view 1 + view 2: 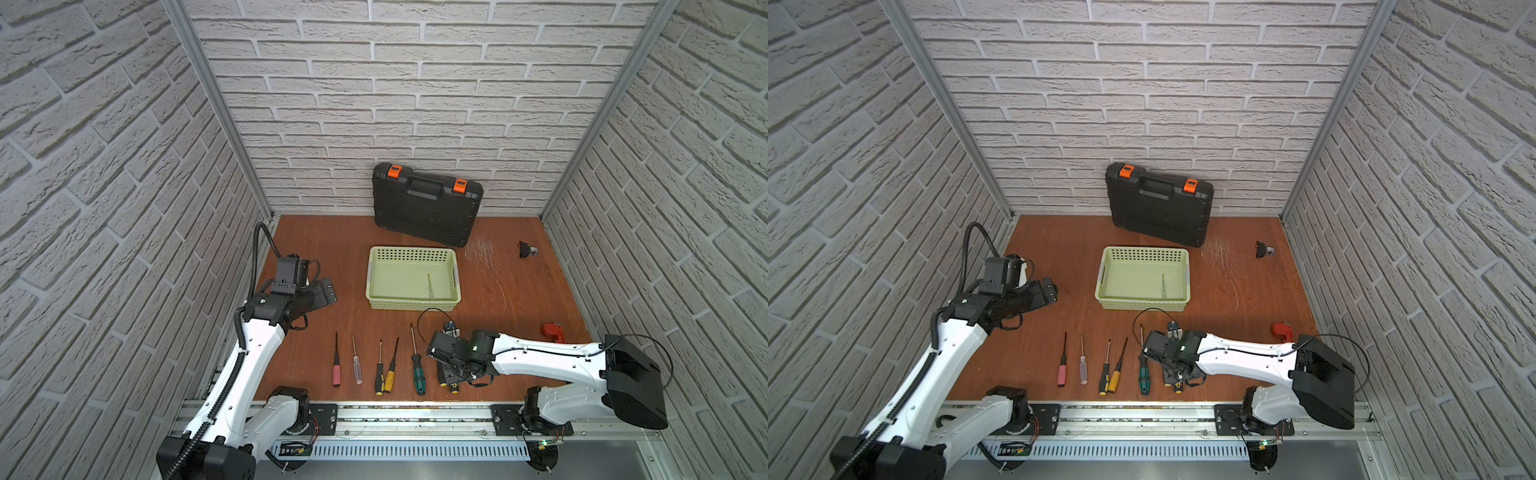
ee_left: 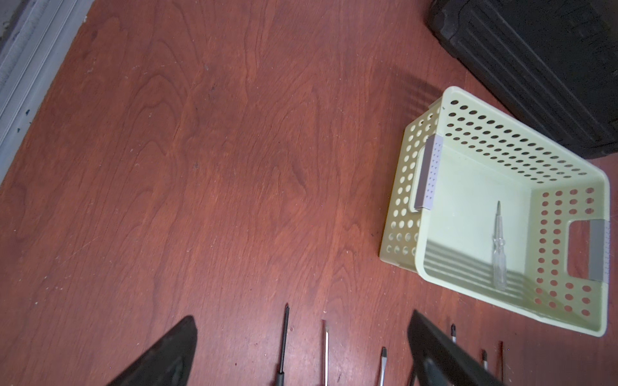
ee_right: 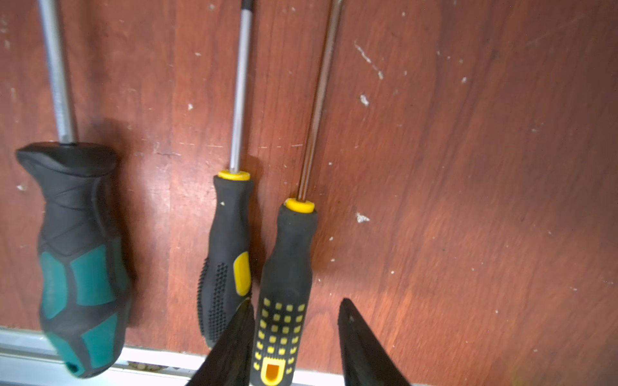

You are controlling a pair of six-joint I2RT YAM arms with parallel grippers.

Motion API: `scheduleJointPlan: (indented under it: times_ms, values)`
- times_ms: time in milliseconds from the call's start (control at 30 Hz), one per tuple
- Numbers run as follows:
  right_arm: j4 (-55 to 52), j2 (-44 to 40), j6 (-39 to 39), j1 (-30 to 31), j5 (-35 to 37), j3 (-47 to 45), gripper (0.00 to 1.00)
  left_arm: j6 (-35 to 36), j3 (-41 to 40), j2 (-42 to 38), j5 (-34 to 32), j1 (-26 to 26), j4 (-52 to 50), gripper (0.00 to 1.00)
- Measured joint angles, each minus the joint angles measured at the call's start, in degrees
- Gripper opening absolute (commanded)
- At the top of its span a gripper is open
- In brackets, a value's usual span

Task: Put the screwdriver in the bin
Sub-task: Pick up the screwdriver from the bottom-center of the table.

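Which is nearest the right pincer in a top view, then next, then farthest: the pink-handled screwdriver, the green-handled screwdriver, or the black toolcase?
Measured from the right pincer:
1. Green-handled screwdriver, just beside it in the front row.
2. Pink-handled screwdriver, at the far end of that same row.
3. Black toolcase, against the back wall.

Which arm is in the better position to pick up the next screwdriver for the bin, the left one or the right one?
Right. The right gripper has its open jaws on either side of the handle of a black-and-yellow screwdriver. The left gripper hangs open beside the bin, away from the handles.
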Motion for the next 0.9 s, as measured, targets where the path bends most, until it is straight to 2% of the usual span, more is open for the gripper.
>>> scheduleJointPlan:
  times_ms: [433,567,633,700,733,900]
  values:
    - [5.7,2.7,-1.3,-2.3,-2.1,-2.9,0.41,-0.5,0.0,-0.2,0.0,-0.1,0.1,0.97]
    - [7.7,3.6,-1.3,-2.6,-3.0,-3.9,0.38,-0.5,0.0,-0.6,0.0,-0.1,0.1,0.98]
    - [8.1,3.7,-1.4,-2.7,-3.3,-3.9,0.34,-0.5,0.0,-0.7,0.0,-0.1,0.0,0.98]
    - [8.5,3.9,-1.5,-2.7,-3.3,-3.8,0.24,-0.4,0.0,-1.0,-0.1,-0.1,-0.2,0.98]
    - [8.6,3.9,-1.5,-2.7,-3.1,-3.7,0.07,-0.4,0.0,-1.2,-0.2,-0.1,-0.2,0.98]
    - [8.2,4.1,-1.6,-2.8,-3.1,-3.3,0.06,-0.4,0.0,-2.3,-0.7,-0.1,-0.3,0.98]
